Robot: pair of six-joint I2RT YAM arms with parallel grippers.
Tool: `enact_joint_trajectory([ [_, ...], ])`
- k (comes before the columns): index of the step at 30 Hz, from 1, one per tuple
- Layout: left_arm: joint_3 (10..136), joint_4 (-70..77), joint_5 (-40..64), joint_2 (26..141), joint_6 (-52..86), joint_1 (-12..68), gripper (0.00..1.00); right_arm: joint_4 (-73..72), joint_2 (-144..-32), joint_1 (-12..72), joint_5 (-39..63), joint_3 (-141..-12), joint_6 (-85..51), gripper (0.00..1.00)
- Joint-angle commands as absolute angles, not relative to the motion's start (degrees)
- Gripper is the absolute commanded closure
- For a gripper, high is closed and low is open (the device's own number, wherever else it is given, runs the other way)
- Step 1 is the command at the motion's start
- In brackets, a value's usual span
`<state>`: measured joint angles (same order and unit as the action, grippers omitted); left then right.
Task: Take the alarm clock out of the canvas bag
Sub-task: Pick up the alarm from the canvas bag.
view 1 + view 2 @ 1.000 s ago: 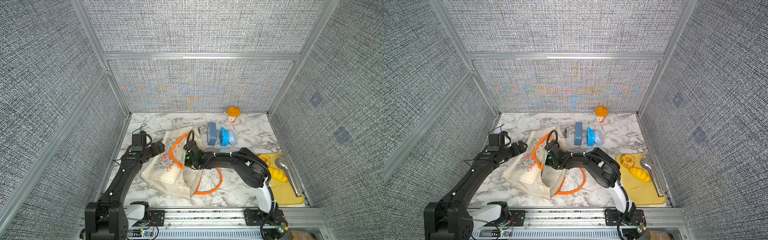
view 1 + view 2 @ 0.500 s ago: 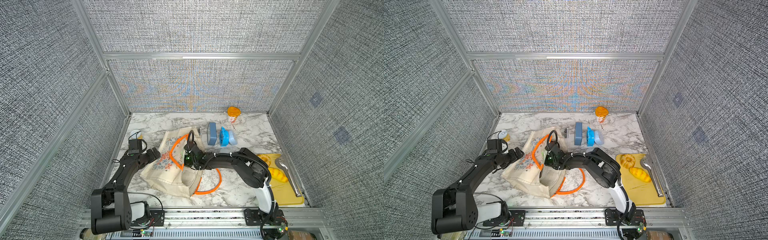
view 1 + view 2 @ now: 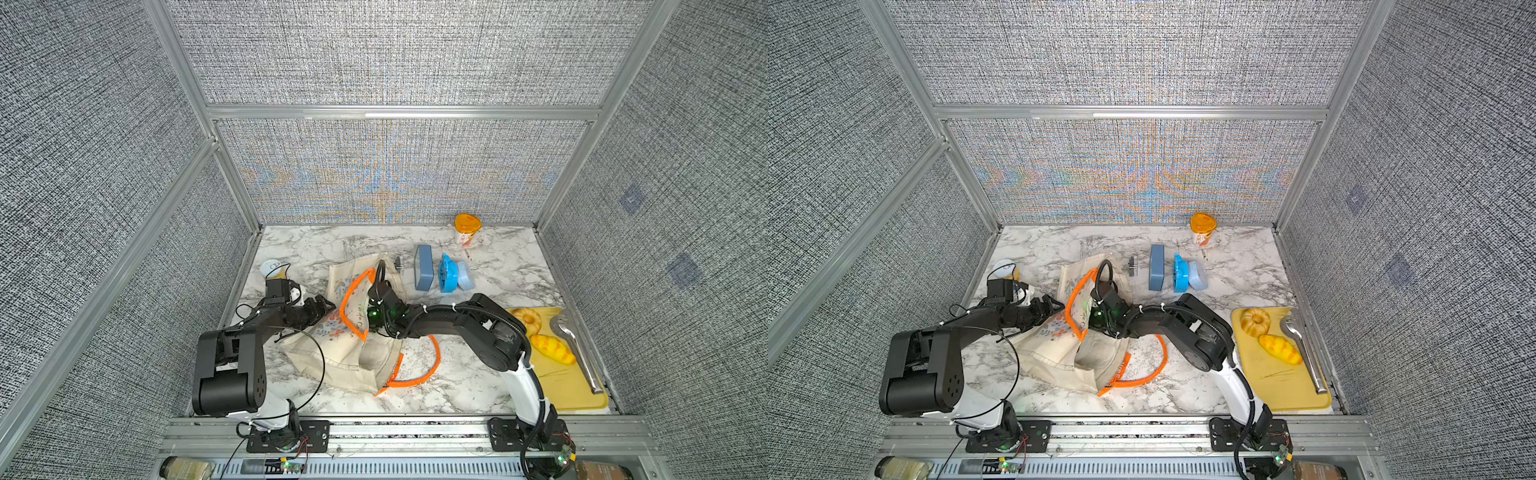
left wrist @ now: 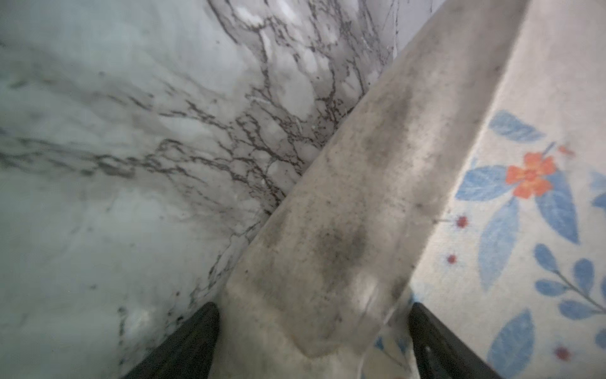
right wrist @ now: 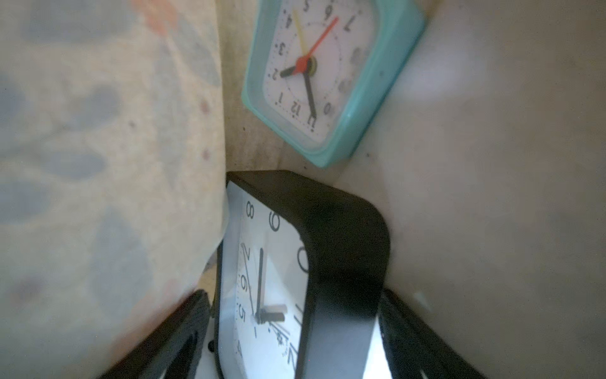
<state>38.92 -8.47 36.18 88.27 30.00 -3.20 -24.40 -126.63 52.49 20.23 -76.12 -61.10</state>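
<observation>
Black alarm clock (image 5: 311, 262) — numerals 8, 6, 5 — in right end effector (image 5: 293, 295)

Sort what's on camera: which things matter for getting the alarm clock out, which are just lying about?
Job: canvas bag; black alarm clock between right fingers; teal alarm clock deeper inside; left fingers at bag fabric.
Clutter: orange-lidded cup; blue box; yellow board, pastries, tongs.

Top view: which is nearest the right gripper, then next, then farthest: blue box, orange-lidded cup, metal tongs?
From the right gripper, in the bag:
1. Blue box, just beyond the bag.
2. Orange-lidded cup, by the back wall.
3. Metal tongs, far right on the yellow board.
</observation>
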Motion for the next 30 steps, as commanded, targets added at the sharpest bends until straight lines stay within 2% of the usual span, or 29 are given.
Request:
enact_joint_trajectory([
  [1,37.3,-7.5,44.1,89.1,31.6,-1.4,0.13,-23.6,-128.4,52.9,23.7,-76.5,-63.0,0.16],
  [4,36.0,-4.2,45.6,89.3,33.6,-1.1,0.2,-27.0,-128.8,52.8,25.3,-76.4,-63.2,0.16],
  [11,35.7,-2.6,46.5,89.6,34.5,-1.1,0.46,-35.2,-128.5,53.0,27.0,-74.6,-63.8,0.17],
  [16,36.3,-3.6,46.4,88.9,34.1,-1.1,0.47,-32.6,-127.3,52.9,25.8,-74.4,-62.7,0.23],
  [21,36.8,-4.0,46.4,88.8,34.1,-1.1,0.47,-30.5,-126.4,52.9,25.0,-74.5,-62.3,0.42],
  [24,37.2,-4.7,46.1,88.5,33.8,-1.2,0.47,-29.4,-125.0,53.0,24.0,-74.3,-61.6,0.48],
  [30,38.7,-6.9,44.6,87.3,33.3,-1.7,0.46,-26.8,-121.2,52.9,22.2,-73.5,-59.9,0.52],
])
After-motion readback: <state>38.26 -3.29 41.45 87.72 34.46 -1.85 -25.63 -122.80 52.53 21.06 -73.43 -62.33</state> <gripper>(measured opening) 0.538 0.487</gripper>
